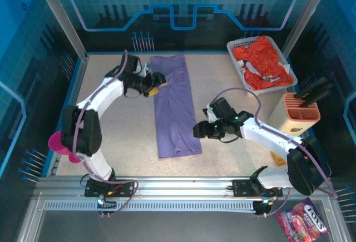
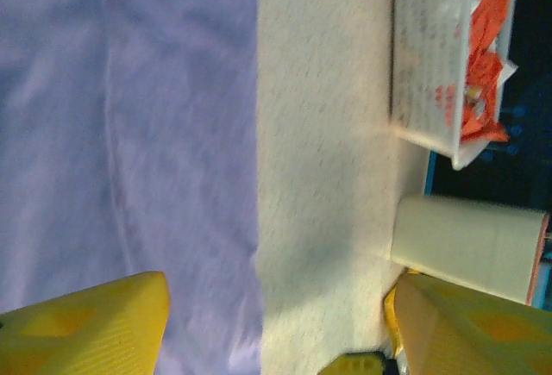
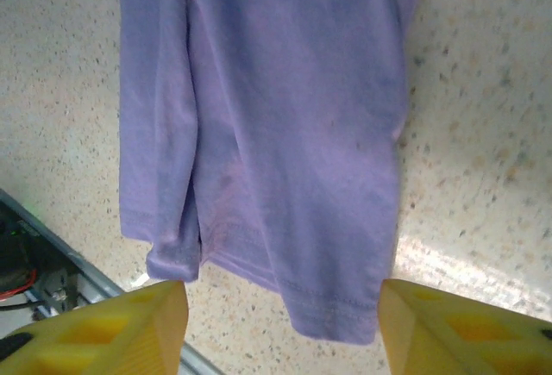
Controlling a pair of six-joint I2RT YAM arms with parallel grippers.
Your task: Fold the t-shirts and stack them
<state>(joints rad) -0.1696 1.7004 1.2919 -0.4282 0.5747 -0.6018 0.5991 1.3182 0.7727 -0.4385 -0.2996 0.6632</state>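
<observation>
Claws both wide and empty, left claw (image 2: 276, 328) and right claw (image 3: 283, 328) over lavender t-shirt (image 1: 175, 108).

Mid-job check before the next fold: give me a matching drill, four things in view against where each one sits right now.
Things:
1. lavender t-shirt
2. orange-red t-shirt
3. cream holder with black handles
4. candy bag

Places:
A. crumpled inside the white basket
B. at the near right corner, outside the rail
C. lying flat in a long strip mid-table
D. standing upright at the right edge, nearer than the basket

Pairs: 1-C, 2-A, 3-D, 4-B
</observation>
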